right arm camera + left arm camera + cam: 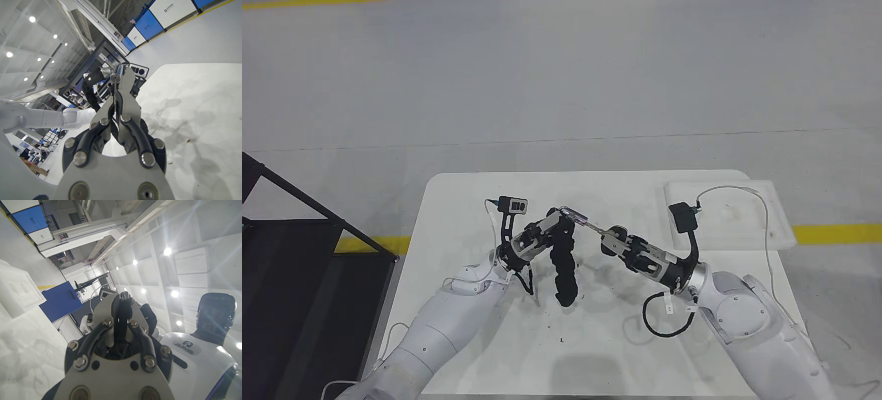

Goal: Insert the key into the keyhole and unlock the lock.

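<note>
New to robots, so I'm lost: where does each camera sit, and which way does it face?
Top view: above, looking down at the table; the left arm and right arm show.
Left wrist view: on the left arm, facing along the left gripper, shut on the lock, toward the ceiling.
Right wrist view: on the right arm, facing along the right gripper, holding the key at the keyhole.
Shared: all three show the lock.

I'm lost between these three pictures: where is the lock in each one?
Top view: lock at mid-table, its black cable drooping.
Left wrist view: lock's black cable pinched in the left claw.
Right wrist view: lock's shiny cylinder just beyond the right claw, key at its keyhole.
Shared landmark: the white table.
</note>
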Robot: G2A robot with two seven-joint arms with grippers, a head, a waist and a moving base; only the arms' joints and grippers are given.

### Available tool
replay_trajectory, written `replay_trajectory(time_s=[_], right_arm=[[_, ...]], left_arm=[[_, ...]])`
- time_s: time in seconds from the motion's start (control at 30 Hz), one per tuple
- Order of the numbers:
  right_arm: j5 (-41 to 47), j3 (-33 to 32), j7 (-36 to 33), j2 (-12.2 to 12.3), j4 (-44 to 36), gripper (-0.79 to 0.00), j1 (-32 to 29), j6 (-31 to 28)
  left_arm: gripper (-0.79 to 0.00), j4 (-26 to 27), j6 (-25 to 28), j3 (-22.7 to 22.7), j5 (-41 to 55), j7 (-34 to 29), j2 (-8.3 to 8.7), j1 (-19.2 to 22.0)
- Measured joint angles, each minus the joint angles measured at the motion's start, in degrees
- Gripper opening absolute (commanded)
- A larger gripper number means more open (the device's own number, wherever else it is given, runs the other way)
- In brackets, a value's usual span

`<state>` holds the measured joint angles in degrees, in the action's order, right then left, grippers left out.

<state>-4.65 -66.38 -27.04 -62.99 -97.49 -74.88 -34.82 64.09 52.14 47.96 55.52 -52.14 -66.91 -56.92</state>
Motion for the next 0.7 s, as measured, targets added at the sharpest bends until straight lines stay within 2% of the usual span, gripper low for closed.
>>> replay_trajectory(time_s=[0.7], right_arm=[[-1.1, -0.3, -1.0, -0.1, -0.2, -0.785, 0.5, 0.9]], left_arm=[[-0.785, 0.0, 0.0, 0.0, 0.0, 0.0, 0.0, 0.0]])
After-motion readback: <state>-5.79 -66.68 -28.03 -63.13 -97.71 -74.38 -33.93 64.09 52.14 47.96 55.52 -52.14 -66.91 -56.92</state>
